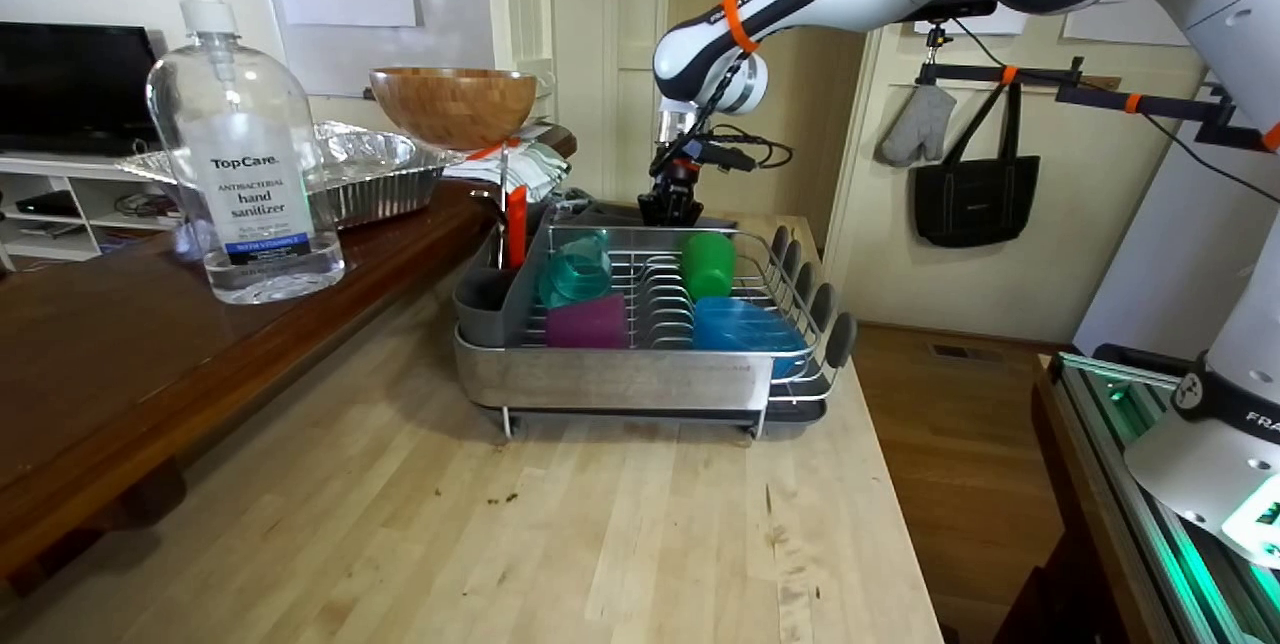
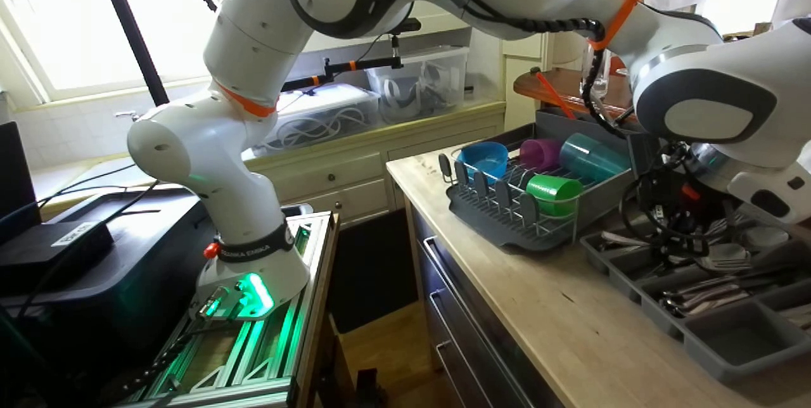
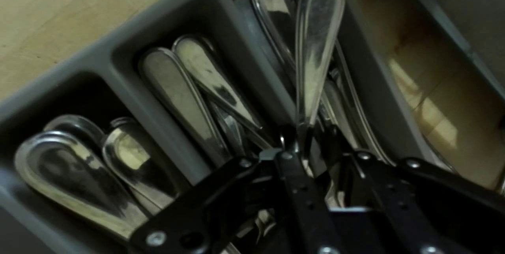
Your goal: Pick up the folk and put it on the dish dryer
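In the wrist view my gripper [image 3: 311,135] is down in a compartment of the grey cutlery tray [image 3: 138,104]. Its fingers are partly open around the neck of a silver utensil, seemingly the fork [image 3: 318,21]; its head is hidden by the gripper. The handle lies across other handles, nearer the left finger, with a gap on the right. In both exterior views the dish dryer [image 1: 620,379] [image 2: 538,240] stands on the wooden counter beside the cutlery tray [image 2: 697,348]. My gripper [image 1: 672,204] is behind the rack in an exterior view.
The rack holds a green cup [image 1: 708,264], a teal cup [image 1: 577,269], a purple cup [image 1: 588,322] and a blue bowl [image 1: 748,329]. A grey utensil holder [image 1: 485,309] stands upright at the rack's side. A raised brown table [image 1: 150,364] bears hand sanitizer [image 1: 255,194], a foil tray [image 1: 385,194] and a wooden bowl [image 1: 455,104].
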Available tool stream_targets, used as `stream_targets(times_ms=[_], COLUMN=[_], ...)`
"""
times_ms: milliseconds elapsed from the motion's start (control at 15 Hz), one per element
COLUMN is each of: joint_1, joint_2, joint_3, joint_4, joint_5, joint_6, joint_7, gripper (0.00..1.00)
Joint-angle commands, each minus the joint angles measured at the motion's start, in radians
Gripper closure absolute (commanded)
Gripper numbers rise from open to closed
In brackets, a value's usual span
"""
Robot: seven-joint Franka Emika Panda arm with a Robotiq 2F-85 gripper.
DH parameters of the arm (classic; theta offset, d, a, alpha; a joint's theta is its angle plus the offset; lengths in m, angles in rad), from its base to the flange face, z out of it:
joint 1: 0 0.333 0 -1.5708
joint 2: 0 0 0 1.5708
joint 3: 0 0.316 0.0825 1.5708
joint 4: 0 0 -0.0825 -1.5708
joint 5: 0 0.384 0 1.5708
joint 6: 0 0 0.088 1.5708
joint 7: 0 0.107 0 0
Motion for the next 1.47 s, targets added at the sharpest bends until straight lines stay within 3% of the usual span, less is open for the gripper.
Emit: stream_targets(times_ms=[0, 267, 333, 400, 933, 1267, 1400], joint_1=[-0.003, -0.003, -0.003, -0.002, 0.004, 0.005, 0.0], joint_2=[-0.087, -0.103, -0.106, -0.107, -0.147, -0.237, -0.266], joint_3=[-0.026, -0.028, -0.029, -0.03, -0.032, -0.023, -0.016], joint_4=[-0.084, -0.106, -0.111, -0.114, -0.165, -0.256, -0.274], joint_5=[-0.039, -0.056, -0.057, -0.059, -0.081, -0.091, -0.087], joint_6=[0.032, 0.046, 0.049, 0.056, 0.104, 0.324, 0.34], joint_7=[-0.016, -0.042, -0.045, -0.047, -0.067, -0.15, -0.169], gripper=[0.96, 0.95, 0.56, 0.96, 0.95, 0.95, 0.95])
